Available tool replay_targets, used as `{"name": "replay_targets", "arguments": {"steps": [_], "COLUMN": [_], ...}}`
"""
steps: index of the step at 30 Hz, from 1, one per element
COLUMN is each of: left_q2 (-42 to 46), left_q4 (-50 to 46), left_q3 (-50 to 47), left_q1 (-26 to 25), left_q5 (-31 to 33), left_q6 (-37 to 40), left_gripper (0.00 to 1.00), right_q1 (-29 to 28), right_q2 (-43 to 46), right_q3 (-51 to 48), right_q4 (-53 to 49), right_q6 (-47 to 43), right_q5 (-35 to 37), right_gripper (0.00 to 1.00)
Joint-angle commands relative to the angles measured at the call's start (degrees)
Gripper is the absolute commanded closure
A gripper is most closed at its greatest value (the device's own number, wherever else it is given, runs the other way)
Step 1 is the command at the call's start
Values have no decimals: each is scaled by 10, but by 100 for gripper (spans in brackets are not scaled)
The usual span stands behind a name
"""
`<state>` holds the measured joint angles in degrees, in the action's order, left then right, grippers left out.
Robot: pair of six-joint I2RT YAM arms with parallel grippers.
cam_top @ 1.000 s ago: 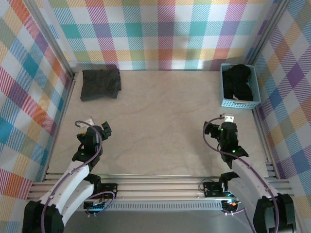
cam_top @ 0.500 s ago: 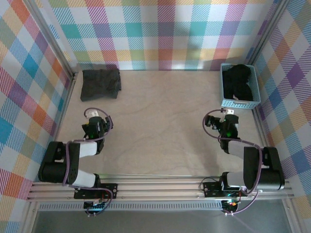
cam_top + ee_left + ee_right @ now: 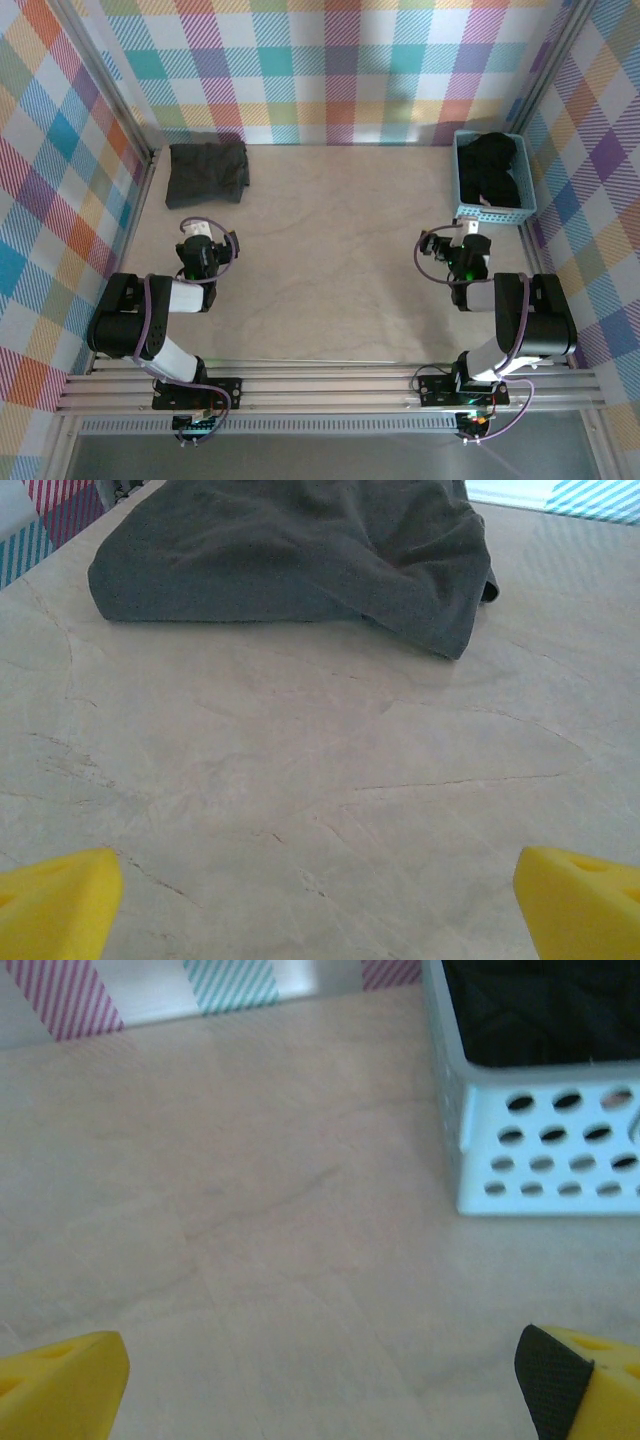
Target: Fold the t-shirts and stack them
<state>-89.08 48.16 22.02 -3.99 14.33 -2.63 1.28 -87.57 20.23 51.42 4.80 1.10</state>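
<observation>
One folded t-shirt (image 3: 206, 173) lies flat in the far left corner of the table (image 3: 330, 260), close to the checked walls (image 3: 330, 70). It is dark charcoal grey, of soft plain cloth, folded to a rough rectangle with rounded, slightly puffy edges. In the left wrist view the folded t-shirt (image 3: 300, 555) shows a fine matte weave, and one layer hangs over at its right end and makes a small dark opening under the fold. More bundled t-shirts (image 3: 495, 170) sit in the light-blue basket (image 3: 492, 212) at the far right side. They look almost black and are crumpled, not folded. In the right wrist view the bundled t-shirts (image 3: 540, 1010) fill the basket (image 3: 540, 1150) up to near its rim, and the basket wall has rows of round holes. The left gripper (image 3: 205, 240) rests low over the table, apart from the folded t-shirt and pointing to it. Its yellow fingertips (image 3: 55, 900) stand wide apart with nothing between them, so the left gripper (image 3: 320, 905) is released. The right gripper (image 3: 468, 242) is near the basket, just before its near wall. The right gripper (image 3: 320, 1385) is released too, fingertips (image 3: 60, 1380) spread and holding nothing.
</observation>
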Motion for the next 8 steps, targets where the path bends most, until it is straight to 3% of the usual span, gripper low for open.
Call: {"name": "replay_targets", "arguments": {"steps": [1,8], "left_q2": [-3,-4], "left_q4": [1,0], "left_q3": [8,7], "left_q1": [-2,-3], "left_q5": [-7,-5], "left_q6": [11,12], "left_gripper": [0,0], "right_q1": [-8,-17], "right_q2": [-1,-3], "right_q3": [15,20], "right_q4": [-6,-15], "right_q6": [-16,-25], "right_q5": [11,26], "right_gripper": [0,0]}}
